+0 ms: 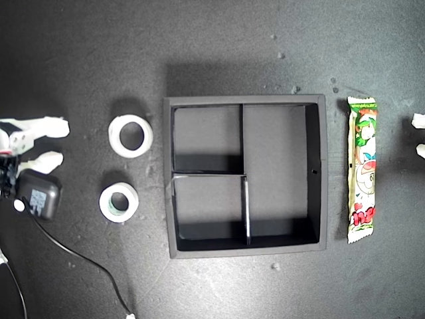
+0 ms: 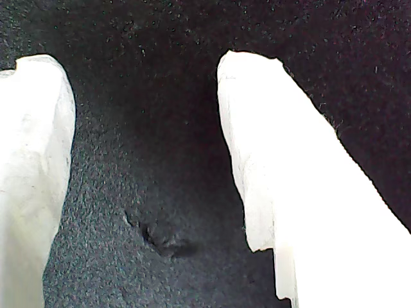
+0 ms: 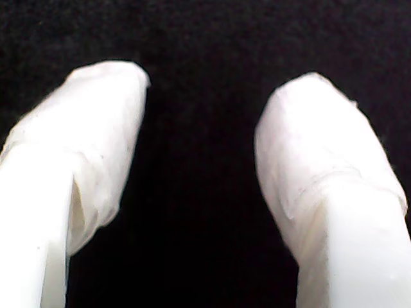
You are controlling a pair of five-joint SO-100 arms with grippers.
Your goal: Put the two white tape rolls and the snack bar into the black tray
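Nothing is in the black tray (image 1: 318,174) yet: all three compartments are bare. The larger tape roll (image 1: 114,136) and the smaller tape roll (image 1: 104,201) lie flat on the dark surface (image 1: 219,40) just off the tray's wall on the exterior view's left. The snack bar (image 1: 362,169) lies along the outside of the opposite wall, on the exterior view's right. The first gripper (image 2: 144,147) shows its white fingers (image 2: 282,160) spread with only dark surface between them. The second gripper (image 3: 199,160) shows the same, fingers (image 3: 321,154) parted and holding nothing. Neither wrist view gives away which arm is which. In the exterior view one open gripper (image 1: 60,143) waits at the left edge near the rolls, and a pair of fingertips (image 1: 418,135) peeks in at the right edge beside the bar. The risks look plain. The rolls are low rings lying flat, so fingers closing a little high would likely skid over the rim and shove a roll against the tray wall or away from it. The black camera block (image 1: 40,193) and its cable (image 1: 73,249) sit close to the smaller roll, so an arm reaching in there could snag them. The bar is thin, glossy and close to the wall, so a pinch might slip off the wrapper or nudge the tray. It looks suited only to the long compartment, and released crooked it could hang on a divider.
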